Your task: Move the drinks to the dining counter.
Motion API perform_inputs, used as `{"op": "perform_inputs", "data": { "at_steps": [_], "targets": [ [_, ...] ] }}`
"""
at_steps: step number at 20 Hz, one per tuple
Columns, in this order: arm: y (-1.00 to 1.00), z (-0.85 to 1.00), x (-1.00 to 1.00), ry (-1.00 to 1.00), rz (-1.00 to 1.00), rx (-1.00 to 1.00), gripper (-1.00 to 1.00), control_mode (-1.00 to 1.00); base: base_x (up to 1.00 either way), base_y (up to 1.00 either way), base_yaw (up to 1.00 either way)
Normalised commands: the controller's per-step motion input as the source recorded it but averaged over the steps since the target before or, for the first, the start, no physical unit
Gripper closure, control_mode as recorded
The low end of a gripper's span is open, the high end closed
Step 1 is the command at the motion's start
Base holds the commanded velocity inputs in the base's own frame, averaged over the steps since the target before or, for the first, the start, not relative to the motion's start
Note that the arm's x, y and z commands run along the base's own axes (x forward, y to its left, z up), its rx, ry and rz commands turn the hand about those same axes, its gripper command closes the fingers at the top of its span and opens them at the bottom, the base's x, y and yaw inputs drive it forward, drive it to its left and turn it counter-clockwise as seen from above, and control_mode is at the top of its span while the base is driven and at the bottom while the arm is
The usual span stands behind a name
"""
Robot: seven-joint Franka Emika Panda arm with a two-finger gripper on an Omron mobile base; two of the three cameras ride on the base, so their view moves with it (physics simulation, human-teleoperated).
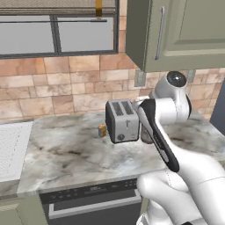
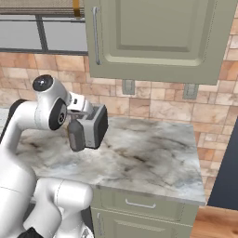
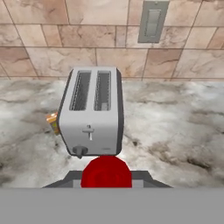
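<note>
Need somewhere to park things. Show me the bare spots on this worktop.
Bare marble lies right of the toaster out to the counter end, and left of it toward the sink. Crowded: the can hugs the toaster's left side, the red-capped bottle its front.

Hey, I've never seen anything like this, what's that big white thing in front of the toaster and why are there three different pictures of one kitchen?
The white thing is a robot arm on a base, in a computer-drawn kitchen. Two pictures come from cameras on that base, one behind the arm to its left, one to its right. The third comes from a camera on the arm's hand, looking along its gripper.

On the marble worktop stands a silver toaster, and a small orange-yellow can sits beside it, partly behind it in the hand view. Above are a tiled wall and green cabinets.

The red disc at the bottom of the hand view is the red cap of a bottle. The gripper is shut on it, and in the right base view the bottle seems lifted off the worktop.
</note>
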Motion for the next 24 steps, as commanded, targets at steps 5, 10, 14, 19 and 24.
{"op": "perform_inputs", "data": {
  "at_steps": [5, 10, 14, 19, 24],
  "targets": [
    [0.00, 0.29, -0.15, 0.00, 0.00, 0.00, 1.00, -1.00, 0.00, 0.00, 0.00],
    [-0.03, 0.35, -0.29, 0.00, 0.00, 0.00, 1.00, -1.00, 0.00, 0.00, 0.00],
    [-0.02, 0.42, -0.32, 0.00, 0.00, 0.00, 1.00, -1.00, 0.00, 0.00, 0.00],
    [-0.03, 0.41, -0.32, 0.00, 0.00, 0.00, 1.00, -1.00, 0.00, 0.00, 0.00],
    [-0.05, 0.29, -0.28, 0.00, 0.00, 0.00, 1.00, -1.00, 0.00, 0.00, 0.00]
  ]
}}
